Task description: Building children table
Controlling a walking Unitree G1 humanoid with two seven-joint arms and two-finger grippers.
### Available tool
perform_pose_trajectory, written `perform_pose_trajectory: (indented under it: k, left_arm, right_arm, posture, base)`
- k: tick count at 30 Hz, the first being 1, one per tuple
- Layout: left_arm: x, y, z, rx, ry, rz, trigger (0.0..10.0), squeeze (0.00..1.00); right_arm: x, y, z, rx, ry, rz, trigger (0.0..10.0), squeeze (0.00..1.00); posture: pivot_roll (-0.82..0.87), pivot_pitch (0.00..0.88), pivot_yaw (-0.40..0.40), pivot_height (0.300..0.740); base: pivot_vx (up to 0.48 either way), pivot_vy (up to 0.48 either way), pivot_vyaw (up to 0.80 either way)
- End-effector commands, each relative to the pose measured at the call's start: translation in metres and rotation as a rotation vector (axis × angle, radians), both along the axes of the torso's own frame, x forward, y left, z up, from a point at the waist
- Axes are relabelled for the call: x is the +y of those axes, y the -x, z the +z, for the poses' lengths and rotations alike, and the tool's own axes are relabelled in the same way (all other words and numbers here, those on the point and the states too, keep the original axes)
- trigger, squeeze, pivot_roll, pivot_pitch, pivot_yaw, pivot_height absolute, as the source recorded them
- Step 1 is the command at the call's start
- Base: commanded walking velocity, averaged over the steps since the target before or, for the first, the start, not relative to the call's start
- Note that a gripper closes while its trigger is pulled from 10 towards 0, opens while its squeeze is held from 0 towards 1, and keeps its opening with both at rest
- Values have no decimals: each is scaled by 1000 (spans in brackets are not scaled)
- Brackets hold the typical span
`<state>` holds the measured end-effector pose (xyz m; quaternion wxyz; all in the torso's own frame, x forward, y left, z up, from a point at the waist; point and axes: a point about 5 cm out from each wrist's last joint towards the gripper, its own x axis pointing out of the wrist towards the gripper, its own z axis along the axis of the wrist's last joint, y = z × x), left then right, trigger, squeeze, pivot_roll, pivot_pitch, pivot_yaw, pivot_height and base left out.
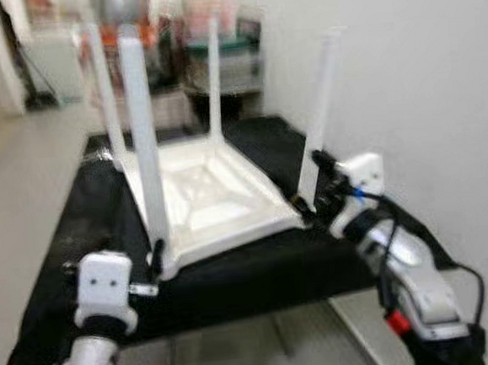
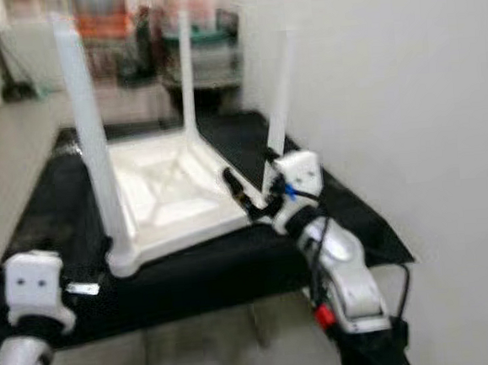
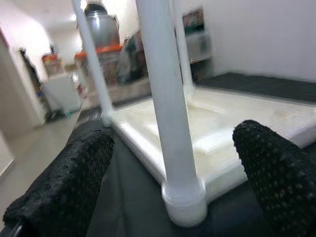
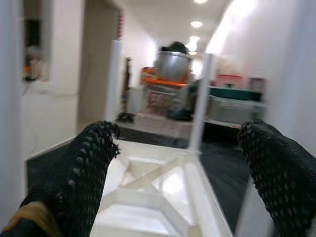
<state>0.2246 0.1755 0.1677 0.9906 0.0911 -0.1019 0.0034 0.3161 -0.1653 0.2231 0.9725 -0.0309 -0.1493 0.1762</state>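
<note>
White children's table (image 1: 207, 198) lies upside down on a black cloth (image 1: 260, 274), legs up. Left gripper (image 3: 173, 163) is spread wide around the near corner leg (image 3: 170, 113), not touching. Right gripper (image 4: 182, 163) is wide open, empty, beside the table's right edge.

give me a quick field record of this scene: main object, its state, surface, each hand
main object: white children's table
state: upside down, four legs pointing up
surface: black cloth over a low platform beside a white wall
left hand: open, its fingers either side of the near-left leg, not touching
right hand: open, at the near-right corner by the near-right leg
image quality: blurred
</note>
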Motion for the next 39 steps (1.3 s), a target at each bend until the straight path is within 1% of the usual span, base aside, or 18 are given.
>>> perform_pose_trajectory:
  k: [1,3,4,6,9,11,14,19,21,26,33,35,39]
  left_arm:
    - [1,-3,-5,32,7,-9,10000,0]
    - [4,-9,-5,33,2,13,10000,0]
    - [4,-9,-5,33,2,13,10000,0]
    - [7,-23,-5,32,7,35,10000,0]
    - [6,-27,-4,28,13,36,10000,0]
    - [2,-32,-4,28,24,22,10000,0]
    - [-3,-35,-6,36,26,6,10000,0]
    - [-8,-37,-10,50,52,-20,10000,0]
    - [-8,-37,-10,52,53,-21,10000,0]
    - [-5,-43,-10,46,60,-24,10000,0]
    - [-5,-45,-10,43,56,-22,10000,0]
    - [-6,-44,-9,30,81,-11,10000,0]
    - [-6,-44,-9,29,83,-6,10000,0]
  right_arm:
    - [-3,-2,-12,64,7,-34,10000,0]
    - [-4,-2,-14,68,-1,-55,10000,0]
    - [-4,-2,-14,68,-1,-55,10000,0]
    - [-3,1,-18,64,7,-86,10000,0]
    - [-2,2,-21,65,13,-98,10000,0]
    - [0,5,-25,74,18,-110,10000,0]
    - [2,7,-31,86,27,-128,10000,0]
    - [2,5,-37,114,9,-165,10000,0]
    - [2,4,-37,115,8,-168,10000,0]
    - [8,3,-39,123,1,-171,10000,0]
    - [12,2,-40,126,-5,-171,10000,0]
    - [12,2,-41,129,-3,-174,10000,0]
    - [12,2,-41,129,-1,-176,10000,0]
  posture:
    - [75,0,-53,740]
    - [73,0,-50,740]
    - [73,0,-50,740]
    - [64,0,-43,740]
    - [64,0,-43,740]
    - [57,0,-36,740]
    - [55,0,-35,740]
    - [54,0,-36,740]
    - [54,0,-36,740]
    - [55,0,-41,740]
    - [58,0,-42,740]
    - [58,0,-43,740]
    - [58,0,-43,740]
  base:
    - [0,0,-538]
    - [0,0,-800]
    - [0,0,-800]
    - [0,0,0]
    - [0,0,0]
    - [0,0,0]
    - [0,0,0]
    - [0,-294,0]
    - [0,-296,0]
    - [0,-434,0]
    - [0,-329,0]
    - [0,0,0]
    - [0,0,0]
